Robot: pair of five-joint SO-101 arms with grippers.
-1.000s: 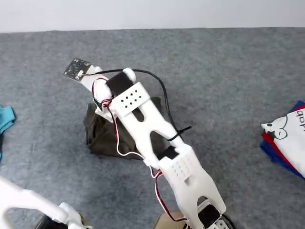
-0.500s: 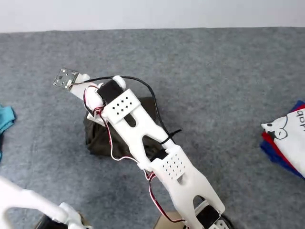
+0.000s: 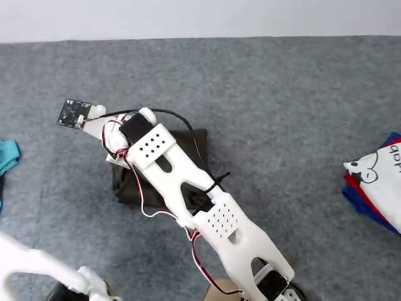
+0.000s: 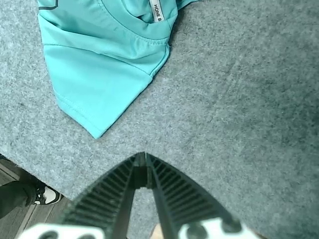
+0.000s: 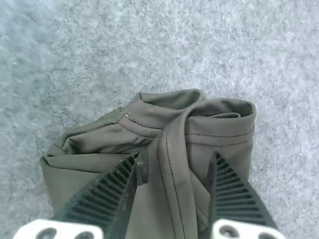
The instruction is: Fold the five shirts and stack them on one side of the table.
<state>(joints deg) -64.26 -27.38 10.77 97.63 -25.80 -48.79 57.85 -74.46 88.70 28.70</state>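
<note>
folded shirt [image 3: 127,187] mid-table [image 3: 282,94], under right arm [image 3: 188,182] | shirt stack [image 3: 379,182] right edge | loose shirt [image 3: 6,155] left edge

The desk [image 3: 301,113] in front of me is covered all over in grey felt. A folded olive shirt [image 3: 128,187] lies on it left of the middle, its cloth bunched in thick rolls at one end [image 5: 174,129]. At the left edge a teal shirt [image 3: 7,155] lies loose. Well apart, at the right edge, sits a stack of shirts [image 3: 379,179], white on top, red and blue below.
</note>
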